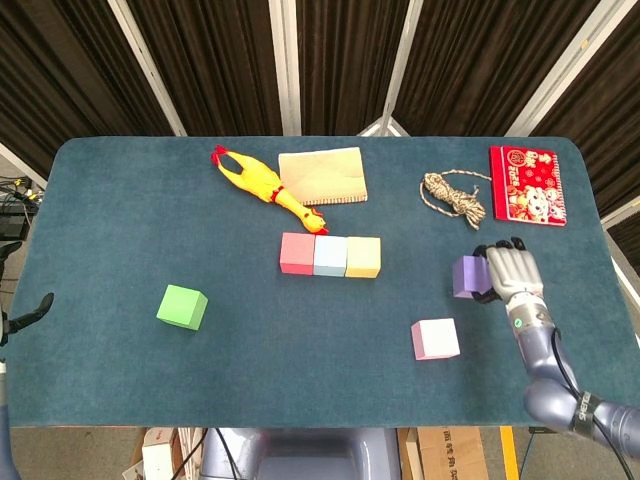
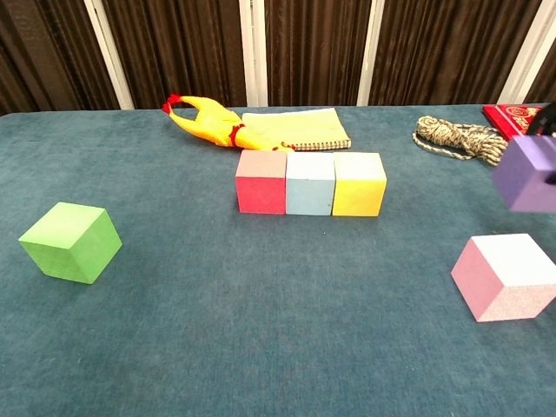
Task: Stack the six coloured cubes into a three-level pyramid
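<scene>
A red cube point(image 1: 297, 252), a light blue cube point(image 1: 330, 255) and a yellow cube point(image 1: 363, 257) stand touching in a row at the table's middle. My right hand point(image 1: 508, 274) grips a purple cube point(image 1: 467, 277) point(image 2: 525, 173), raised off the cloth to the right of the row. A pink cube point(image 1: 435, 339) point(image 2: 506, 276) rests near the front right. A green cube point(image 1: 182, 306) point(image 2: 70, 241) sits alone at the front left. Only the fingertips of my left hand point(image 1: 30, 312) show at the left edge, apart and holding nothing.
A rubber chicken point(image 1: 258, 184), a tan notebook point(image 1: 322, 176), a coil of rope point(image 1: 455, 196) and a red booklet point(image 1: 527, 184) lie along the far side of the blue table point(image 1: 120, 220).
</scene>
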`<state>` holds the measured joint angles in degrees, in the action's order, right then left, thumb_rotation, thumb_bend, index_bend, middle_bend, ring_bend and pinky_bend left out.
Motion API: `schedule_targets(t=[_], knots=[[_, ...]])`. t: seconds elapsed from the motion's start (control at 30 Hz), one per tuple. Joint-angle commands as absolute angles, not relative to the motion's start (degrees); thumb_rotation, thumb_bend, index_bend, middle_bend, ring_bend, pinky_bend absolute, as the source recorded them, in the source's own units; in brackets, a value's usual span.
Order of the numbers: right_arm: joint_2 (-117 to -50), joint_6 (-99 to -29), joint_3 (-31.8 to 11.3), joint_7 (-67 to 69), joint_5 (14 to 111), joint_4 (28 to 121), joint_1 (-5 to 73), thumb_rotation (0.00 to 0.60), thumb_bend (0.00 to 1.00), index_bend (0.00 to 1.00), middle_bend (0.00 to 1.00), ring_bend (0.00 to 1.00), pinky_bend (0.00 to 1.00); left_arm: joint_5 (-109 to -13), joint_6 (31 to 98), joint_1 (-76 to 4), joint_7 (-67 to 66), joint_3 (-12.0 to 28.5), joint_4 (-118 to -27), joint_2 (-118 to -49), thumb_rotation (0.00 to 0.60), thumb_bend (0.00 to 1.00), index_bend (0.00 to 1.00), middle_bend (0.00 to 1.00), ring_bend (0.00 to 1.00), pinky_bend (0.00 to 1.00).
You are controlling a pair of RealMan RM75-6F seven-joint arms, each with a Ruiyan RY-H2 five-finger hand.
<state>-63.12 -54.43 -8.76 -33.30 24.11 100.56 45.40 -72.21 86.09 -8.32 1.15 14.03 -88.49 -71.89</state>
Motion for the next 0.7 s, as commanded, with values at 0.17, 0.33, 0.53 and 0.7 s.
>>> schedule_targets(t=[0.17,0.33,0.53,0.7], knots=[[-60.49,-57.66,-14.19,-44.84,6.12,105.14,58.62,0.600,0.32,0.39,0.33,0.16,0.00,-71.13,85.63,-8.16,0.44,14.23,-88.74,-70.83,0.600,0.28,0.18,0.00,0.00,0.00],[-61.82,-59.49,-16.48,-49.03,-1.67,105.56,64.56,0.600,0.32,0.39,0.33,0.16,0.00,-69.98,84.71,-8.06,-0.37,14.17,-89.47,-69.94,0.600,0.28,0.18,0.00,0.00,0.00],[-64.89,-60.96,-18.39,-53.58,-9.29,105.14,70.86,0.600,0.32,0.39,0.33,0.16,0.00,-69.51,85.03,-8.10,-0.75,14.48,-89.57,-70.21,0.600,0.28,0.18,0.00,0.00,0.00],[-67.96,-61.68,-19.70,-56.43,-14.70,103.96,75.05,0.600,0.32,0.39,0.33,0.16,0.00,-69.84,85.49,-8.17,-0.56,14.54,-89.48,-70.62,0.600,0.28,0.18,0.00,0.00,0.00]])
